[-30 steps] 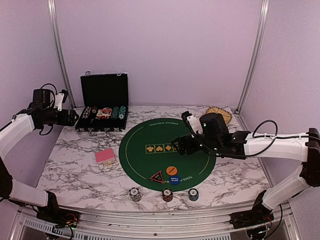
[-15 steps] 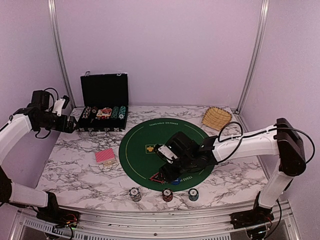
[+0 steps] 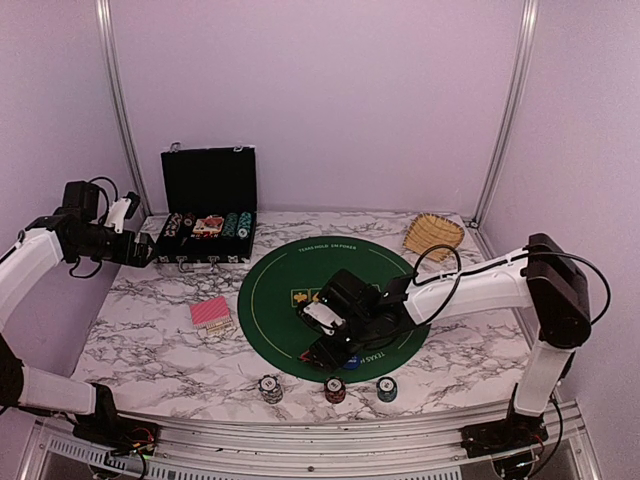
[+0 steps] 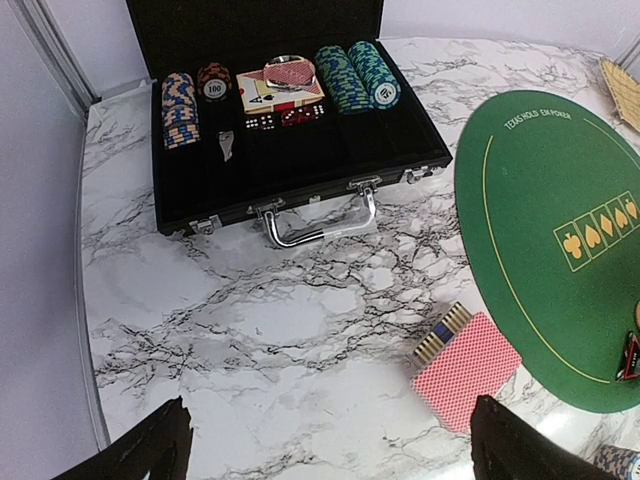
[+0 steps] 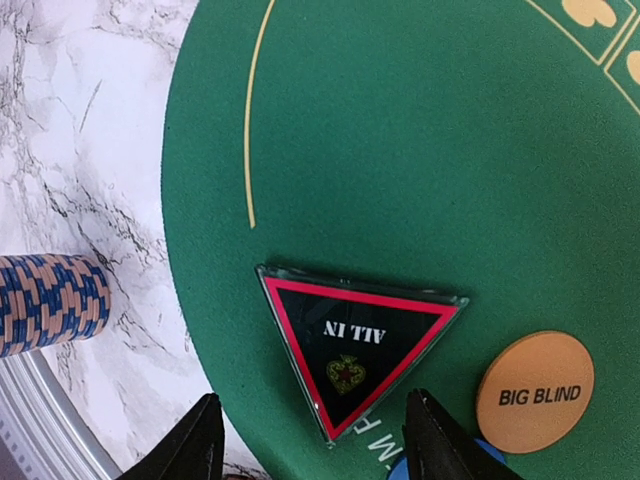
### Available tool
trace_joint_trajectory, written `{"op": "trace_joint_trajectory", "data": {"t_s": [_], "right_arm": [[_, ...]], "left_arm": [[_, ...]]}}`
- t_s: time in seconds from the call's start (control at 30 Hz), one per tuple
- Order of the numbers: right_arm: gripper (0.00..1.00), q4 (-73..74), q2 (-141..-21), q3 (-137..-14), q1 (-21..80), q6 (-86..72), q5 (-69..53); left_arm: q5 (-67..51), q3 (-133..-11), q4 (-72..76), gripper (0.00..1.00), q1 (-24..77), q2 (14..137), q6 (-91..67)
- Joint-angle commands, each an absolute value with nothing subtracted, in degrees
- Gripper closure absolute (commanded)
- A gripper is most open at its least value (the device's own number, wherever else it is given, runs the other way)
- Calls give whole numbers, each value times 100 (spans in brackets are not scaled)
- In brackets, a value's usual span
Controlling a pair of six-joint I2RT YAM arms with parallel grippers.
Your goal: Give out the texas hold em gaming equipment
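Observation:
A red-black triangle marker [image 5: 355, 345] reading ALL IN lies on the green mat [image 5: 400, 130]. My right gripper [image 5: 315, 450] is open low over it, one finger on each side of its near tip, apart from it. An orange BIG BLIND button [image 5: 535, 392] sits beside it, with a sliver of a blue button [image 5: 490, 460] below. In the top view the right gripper [image 3: 322, 352] covers most of the marker. Three chip stacks [image 3: 270, 388] [image 3: 335, 390] [image 3: 387, 388] stand at the front edge. Red-backed cards [image 4: 465, 365] lie left of the mat. My left gripper [image 4: 330, 455] hangs open above bare marble.
The open black chip case [image 4: 300, 150] with chips [image 4: 350, 75] and a card pack stands at the back left, next to my left gripper [image 3: 145, 250]. A wicker basket [image 3: 433, 233] sits at the back right. A chip stack [image 5: 45, 303] stands just off the mat's edge.
My right arm swung from over the middle of the mat down and left to the triangle marker, and its jaws narrowed. The left arm barely shifted.

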State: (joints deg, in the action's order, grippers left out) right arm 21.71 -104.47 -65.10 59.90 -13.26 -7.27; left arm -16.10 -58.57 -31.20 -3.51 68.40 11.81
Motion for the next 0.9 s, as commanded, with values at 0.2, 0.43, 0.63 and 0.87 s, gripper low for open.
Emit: {"op": "trace_joint_trajectory", "data": {"t_s": [0.2, 0.43, 0.63, 0.87], "right_arm": [[41, 2418, -10730, -6972, 6051, -1052, -686], [40, 2480, -10789, -6956, 6047, -1020, -590], [42, 2486, -10846, -6916, 6104, -997, -570], [51, 2533, -11064, -7046, 6170, -960, -371]], "left_arm": [[-1917, -6123, -3329, 1, -375, 6523, 1143], [-1972, -6153, -3377, 1, -370, 6505, 1170], [-1998, -6157, -3376, 1, -373, 6547, 1153], [-2028, -6226, -3378, 1, -369, 6559, 1110]]}}
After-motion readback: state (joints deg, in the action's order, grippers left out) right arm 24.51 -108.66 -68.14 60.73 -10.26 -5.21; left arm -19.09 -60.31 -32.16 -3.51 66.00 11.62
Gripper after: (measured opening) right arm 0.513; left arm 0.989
